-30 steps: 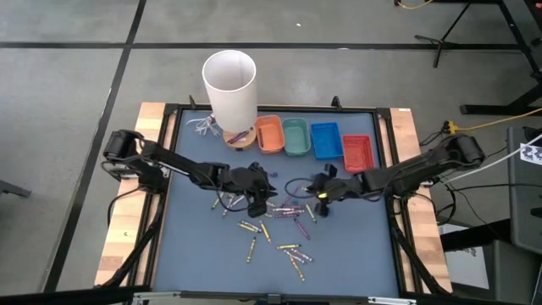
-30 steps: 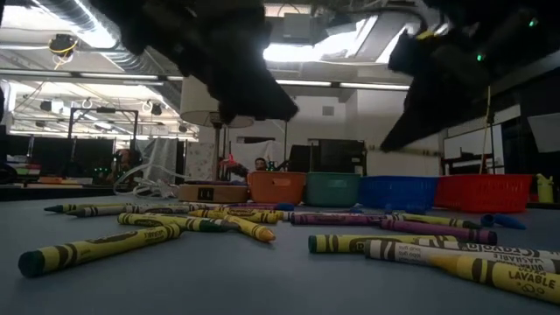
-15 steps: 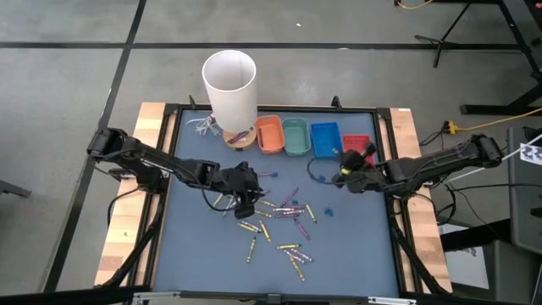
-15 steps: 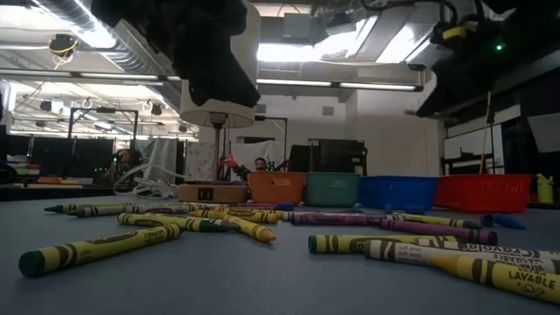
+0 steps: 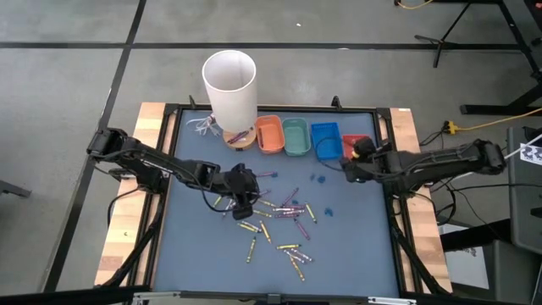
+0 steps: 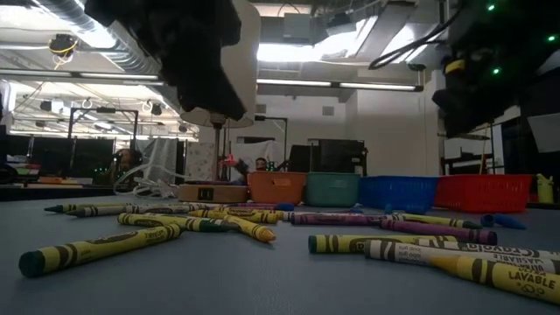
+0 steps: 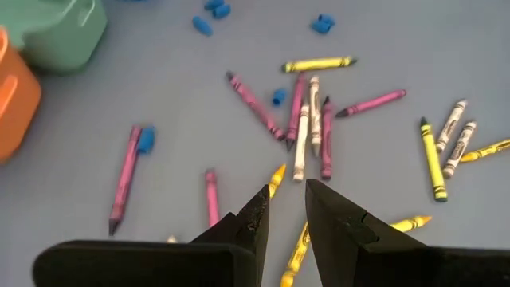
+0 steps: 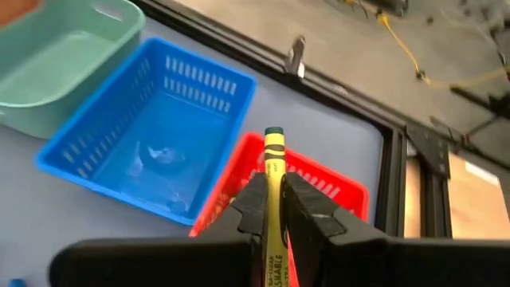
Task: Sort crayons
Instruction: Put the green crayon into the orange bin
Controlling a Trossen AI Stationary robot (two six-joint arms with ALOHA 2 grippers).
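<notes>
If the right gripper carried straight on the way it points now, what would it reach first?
Probably the red tray. The right gripper, shut on a yellow crayon, points at the tray's near rim, with the blue tray off to one side. How high it sits above the tray is unclear.

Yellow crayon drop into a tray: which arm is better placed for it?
Right. The right gripper is shut on a yellow crayon over the red tray. The left gripper hangs empty above loose crayons.
</notes>
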